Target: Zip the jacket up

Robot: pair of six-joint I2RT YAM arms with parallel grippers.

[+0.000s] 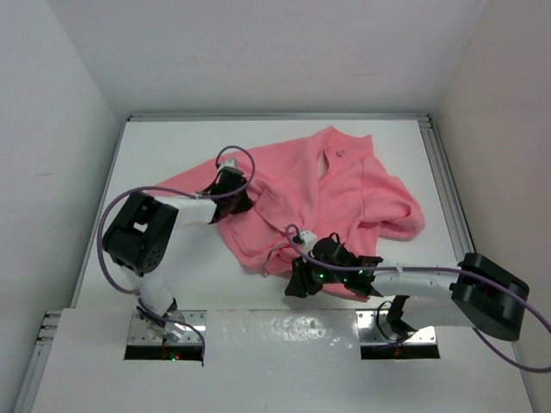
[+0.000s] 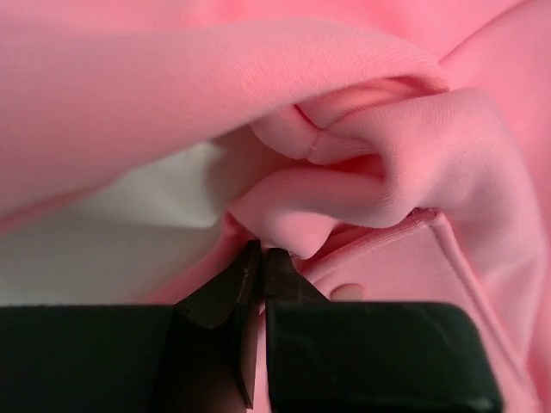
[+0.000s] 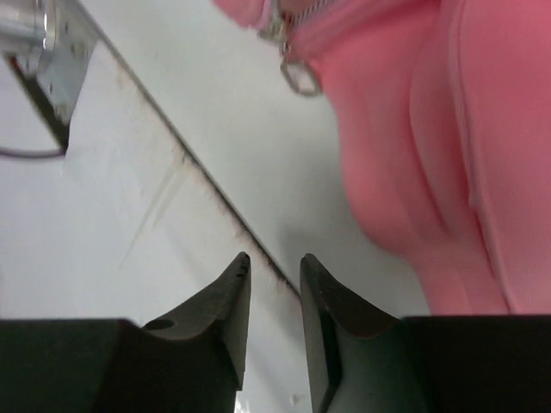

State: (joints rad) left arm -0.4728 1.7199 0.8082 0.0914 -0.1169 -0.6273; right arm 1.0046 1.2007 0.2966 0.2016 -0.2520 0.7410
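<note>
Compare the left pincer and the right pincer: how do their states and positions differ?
The left pincer is shut; the right pincer stands open with nothing between its tips. The left pincer's tips touch a fold of the jacket; the right pincer hangs over bare table, apart from the fabric. Both are black.

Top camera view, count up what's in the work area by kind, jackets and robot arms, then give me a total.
Jacket: 1, pink
Robot arms: 2, left arm and right arm
Total: 3
</note>
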